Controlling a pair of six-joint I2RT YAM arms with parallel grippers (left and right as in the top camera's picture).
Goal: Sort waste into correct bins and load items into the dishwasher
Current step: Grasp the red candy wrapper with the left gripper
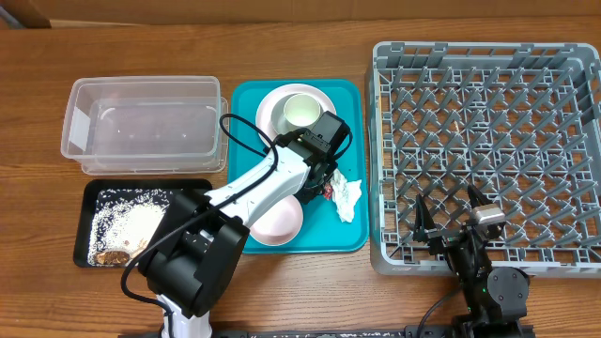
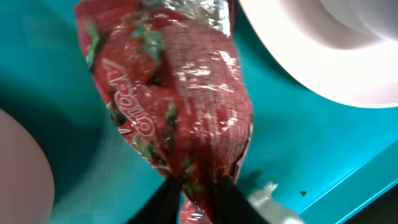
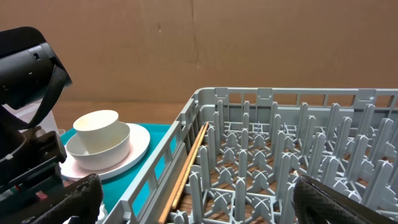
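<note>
Waste sorting is in hand: the left pincer point(image 2: 198, 194) is clamped on the red wrapper point(image 2: 168, 93) over the tray point(image 1: 354, 103), mid-frame overhead. Next, I judge, it needs carrying to the clear bin point(image 1: 146, 127), upper left. The right pincer point(image 1: 447, 208) gapes wide by the rack point(image 1: 470, 49).

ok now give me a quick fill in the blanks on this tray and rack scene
1. The left claw is shut on a red wrapper printed with ____.
2. The white cup stands in a white ____.
3. Wooden chopsticks lie inside the grey dish ____.
4. The right claw is ____.
Missing words: strawberries; bowl; rack; open.
</note>
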